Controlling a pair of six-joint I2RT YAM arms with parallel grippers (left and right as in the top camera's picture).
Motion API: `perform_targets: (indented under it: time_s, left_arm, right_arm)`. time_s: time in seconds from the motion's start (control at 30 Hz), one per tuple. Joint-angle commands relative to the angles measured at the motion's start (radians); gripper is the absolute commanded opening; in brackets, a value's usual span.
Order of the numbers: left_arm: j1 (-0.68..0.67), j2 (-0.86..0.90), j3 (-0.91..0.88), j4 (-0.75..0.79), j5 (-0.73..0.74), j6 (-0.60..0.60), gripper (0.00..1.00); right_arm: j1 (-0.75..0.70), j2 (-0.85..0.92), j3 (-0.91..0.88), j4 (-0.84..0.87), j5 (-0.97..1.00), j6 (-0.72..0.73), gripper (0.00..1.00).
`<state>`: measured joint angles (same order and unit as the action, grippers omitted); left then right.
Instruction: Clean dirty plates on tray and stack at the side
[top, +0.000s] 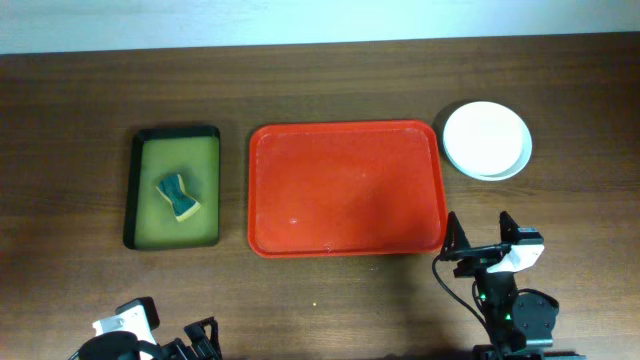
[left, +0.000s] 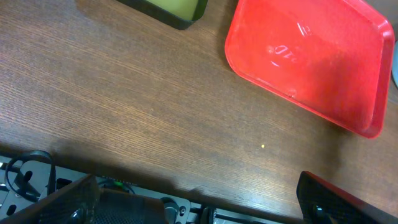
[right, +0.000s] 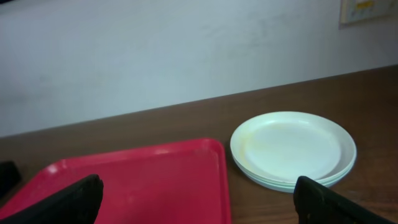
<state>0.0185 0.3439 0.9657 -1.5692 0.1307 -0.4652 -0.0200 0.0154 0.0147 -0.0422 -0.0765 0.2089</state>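
Plates (top: 487, 140) lie in 1 stack on the wooden table (top: 330, 300), just beside the far right corner of the red tray (top: 345, 188), outside its rim and apart from it by a narrow strip of wood. In the right wrist view the top plate is pale, almost white, with a faint yellowish tint near its left edge. Rims of the lower plates show under it; how many they are I cannot tell for sure. From overhead, a pale bluish rim shows below the white top plate.

The red tray lies in the middle of the table, with its long side running left to right. To the left of it, apart from it, lies a smaller olive-green tray with black rim (top: 150, 225). A blue-green and yellow sponge (top: 179, 196) lies inside this tray, near its middle.

The right gripper (top: 480, 238) is near the front right corner of the red tray, well above the table. Its 2 fingers are spread wide and hold nothing. The left gripper (left: 198, 186) is at the front edge of the table, well apart from both trays. Its fingers are also spread wide, with only bare wood between them.
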Motion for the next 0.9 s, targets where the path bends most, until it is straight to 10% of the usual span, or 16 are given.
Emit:
perform_targets:
  time_s: [0.0, 0.87]
  left_arm:
    - [-0.005, -0.003, -0.003, -0.001, -0.007, -0.005, 0.99]
    - [-0.005, -0.003, -0.003, -0.007, -0.007, -0.005, 0.99]
  right_arm:
    - [-0.008, -0.012, -0.009, -0.032, 0.008, -0.111, 0.99]
    - [-0.008, -0.007, -0.009, -0.03, 0.009, -0.127, 0.99]
